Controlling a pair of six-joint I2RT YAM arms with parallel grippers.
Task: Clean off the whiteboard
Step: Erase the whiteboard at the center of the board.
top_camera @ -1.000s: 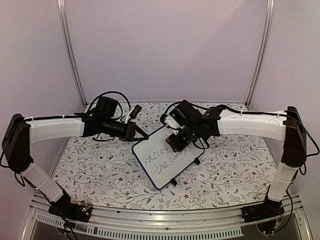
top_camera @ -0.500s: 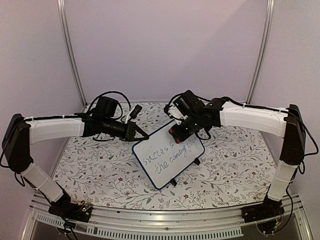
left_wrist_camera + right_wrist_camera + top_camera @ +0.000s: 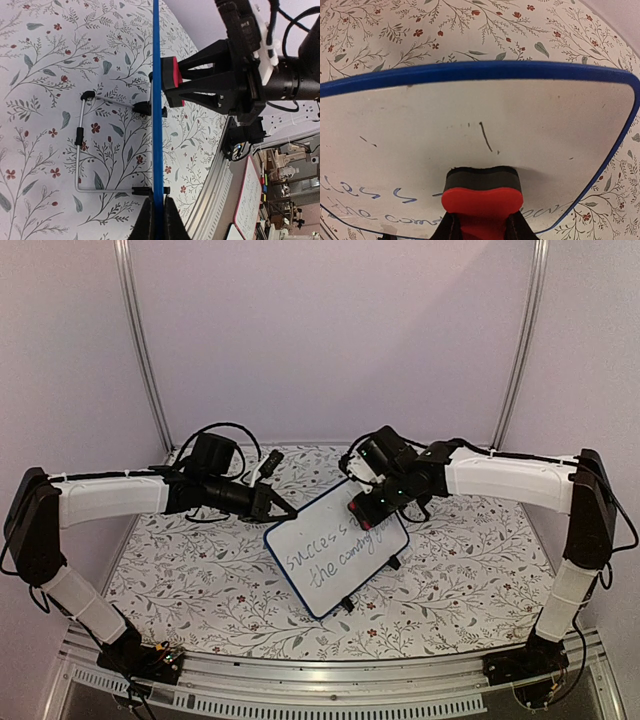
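Right pincer (image 3: 481, 222) slid up whiteboard (image 3: 470, 110); clamped on red block (image 3: 482, 200) pressing it

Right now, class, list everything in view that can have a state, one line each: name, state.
whiteboard: propped at a tilt, writing on part of it.
eraser: felt side against the whiteboard.
left gripper: shut on the whiteboard's frame.
right gripper: shut on the eraser.
wire stand: folded out.
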